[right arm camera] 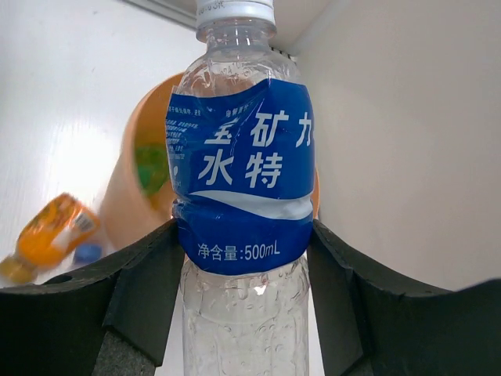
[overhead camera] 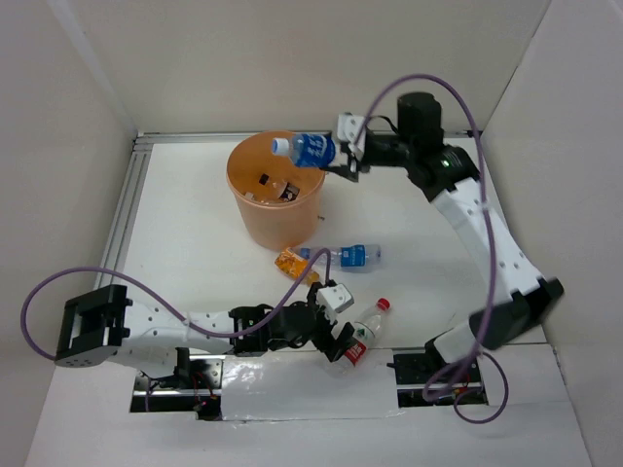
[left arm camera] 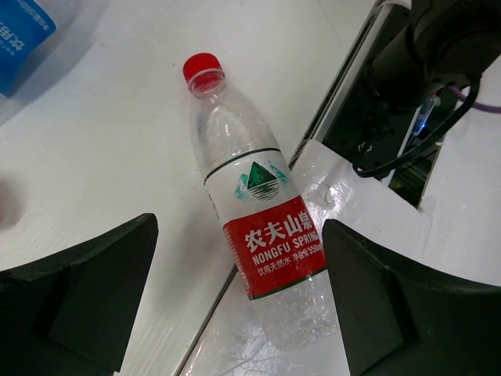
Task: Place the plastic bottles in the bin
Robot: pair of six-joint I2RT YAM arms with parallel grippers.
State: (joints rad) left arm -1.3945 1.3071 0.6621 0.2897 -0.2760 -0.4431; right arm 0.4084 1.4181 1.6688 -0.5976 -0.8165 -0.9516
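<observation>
Nearest us: one left gripper (left arm camera: 240, 227), jaws apart, flanking without touching one red-capped bottle (left arm camera: 270, 235). This bottle lies partly on the table (overhead camera: 195, 243) and partly on a crinkled white sheet (overhead camera: 292, 384) at the near edge. Further out, left to right:
- one orange bin (overhead camera: 282, 222), contents indistinct
- one orange-filled bottle (overhead camera: 292, 263), lying at its base
- one blue-labelled bottle (right arm camera: 243, 172), clamped in our right gripper (right arm camera: 244, 235) above the bin's right rim
- one second blue-labelled bottle (overhead camera: 352, 256), lying beside the orange-filled one

We count four bottles outside the bin.
</observation>
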